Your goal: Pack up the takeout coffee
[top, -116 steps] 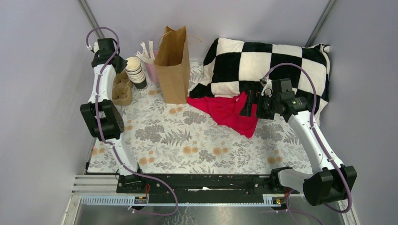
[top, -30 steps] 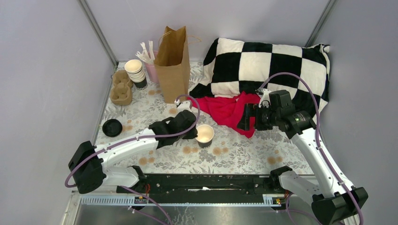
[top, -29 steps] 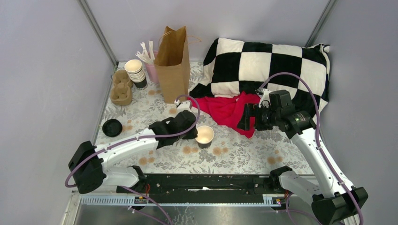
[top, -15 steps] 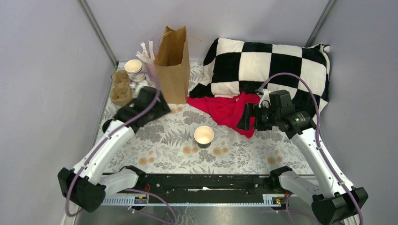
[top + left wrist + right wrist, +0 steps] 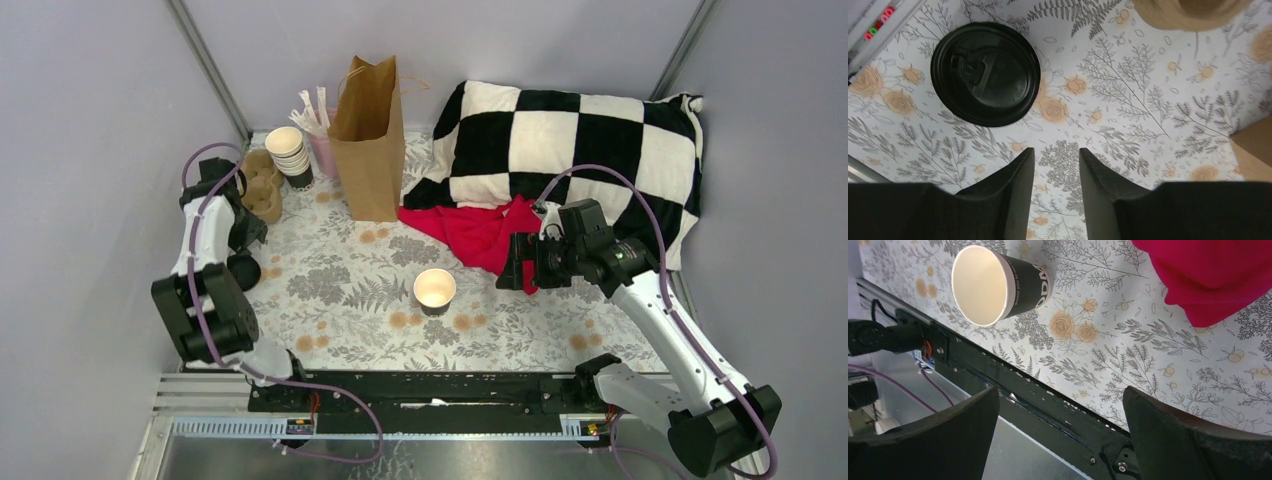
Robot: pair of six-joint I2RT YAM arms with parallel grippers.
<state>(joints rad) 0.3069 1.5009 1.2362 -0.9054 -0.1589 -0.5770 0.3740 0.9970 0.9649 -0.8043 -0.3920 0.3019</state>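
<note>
Table (image 5: 340, 290), floral-print cover, carries everything. Black-and-white checkered pillow (image 5: 560, 130) at far right. Tall brown paper bag (image 5: 369, 150) upright at far centre-left, mouth open. Crumpled red cloth (image 5: 480, 235) lies between them, against pillow's front. Right gripper (image 5: 1060, 395) over table near cloth's near tip, jaws spread wide, empty. Left gripper (image 5: 1056, 151) at left edge, jaws narrowly parted, empty. Small dark paper cup (image 5: 434, 290) upright mid-table, uncovered, cream inside showing, well apart from bag. Round black plastic lid (image 5: 985, 73) flat on table, just beside left gripper, well apart from cup.
</note>
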